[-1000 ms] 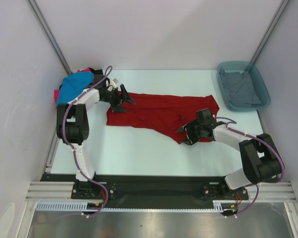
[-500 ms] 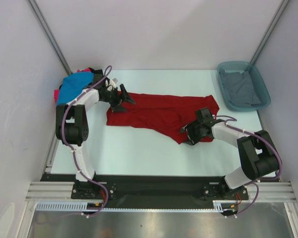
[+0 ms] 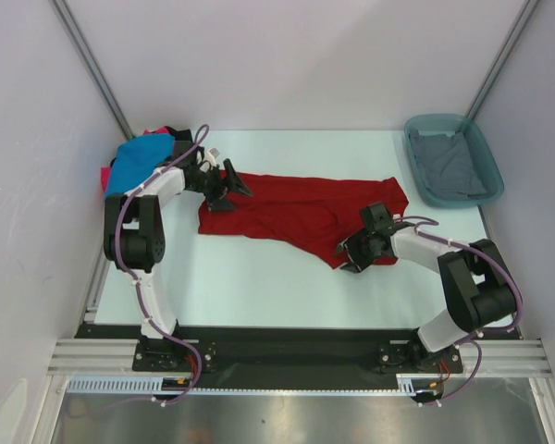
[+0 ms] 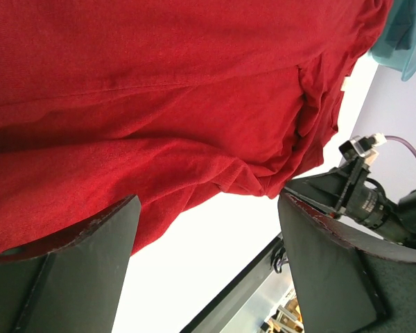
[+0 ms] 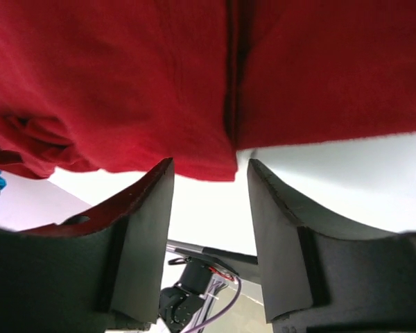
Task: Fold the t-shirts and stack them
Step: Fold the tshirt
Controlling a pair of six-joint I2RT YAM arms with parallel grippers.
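Layout of cloth and arms ahead of a fold: the dark red t-shirt point(image 3: 296, 215) lay spread on the counter point(image 3: 259, 277), its long axis running left to right — one end beneath each arm. At the near right hem corner the right pincer point(image 3: 342, 258) stood with jaws part-way apart, the hem edge just ahead of the gap, nothing held. Over the far left end the left pincer point(image 3: 231, 192) hung wide and empty. From the right pincer the cloth stretched leftward and away — each arm nearest its own end.

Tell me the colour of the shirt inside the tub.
Grey; the shirt shows best in the top external view.
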